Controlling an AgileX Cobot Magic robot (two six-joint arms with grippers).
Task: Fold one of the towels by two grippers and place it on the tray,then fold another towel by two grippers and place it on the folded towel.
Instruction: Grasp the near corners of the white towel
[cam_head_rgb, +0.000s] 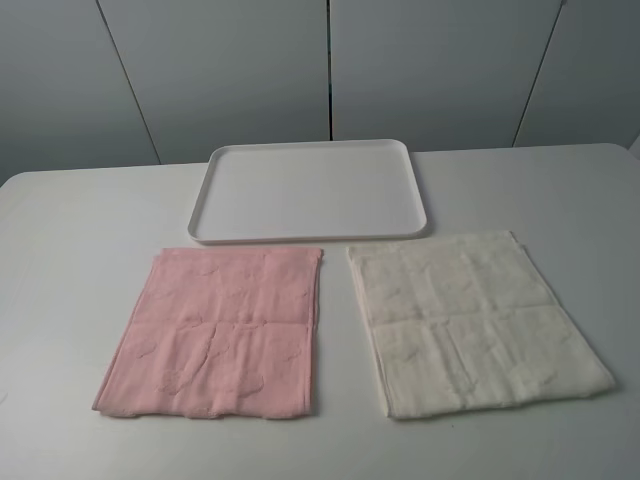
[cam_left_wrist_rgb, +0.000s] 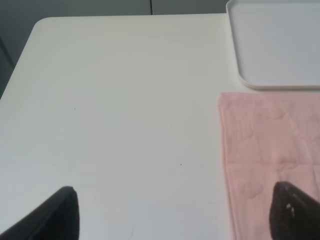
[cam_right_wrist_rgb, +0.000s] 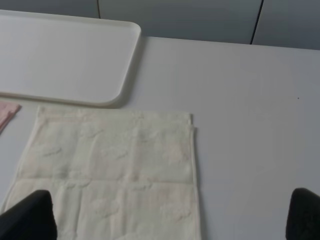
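Note:
A pink towel (cam_head_rgb: 218, 330) lies flat on the white table, front left. A cream towel (cam_head_rgb: 470, 320) lies flat to its right. A white tray (cam_head_rgb: 310, 190) sits empty behind them. Neither arm shows in the exterior high view. In the left wrist view the left gripper (cam_left_wrist_rgb: 175, 215) is open and empty, its fingertips (cam_left_wrist_rgb: 60, 215) apart, above bare table beside the pink towel's (cam_left_wrist_rgb: 270, 150) edge. In the right wrist view the right gripper (cam_right_wrist_rgb: 170, 220) is open and empty, its fingertips (cam_right_wrist_rgb: 30, 215) spread over the cream towel's (cam_right_wrist_rgb: 115, 175) near part; the tray (cam_right_wrist_rgb: 65, 55) lies beyond.
The white table (cam_head_rgb: 60, 250) has rounded far corners and ends at a grey panelled wall (cam_head_rgb: 330, 60) behind the tray. Bare table lies left of the pink towel and right of the cream towel.

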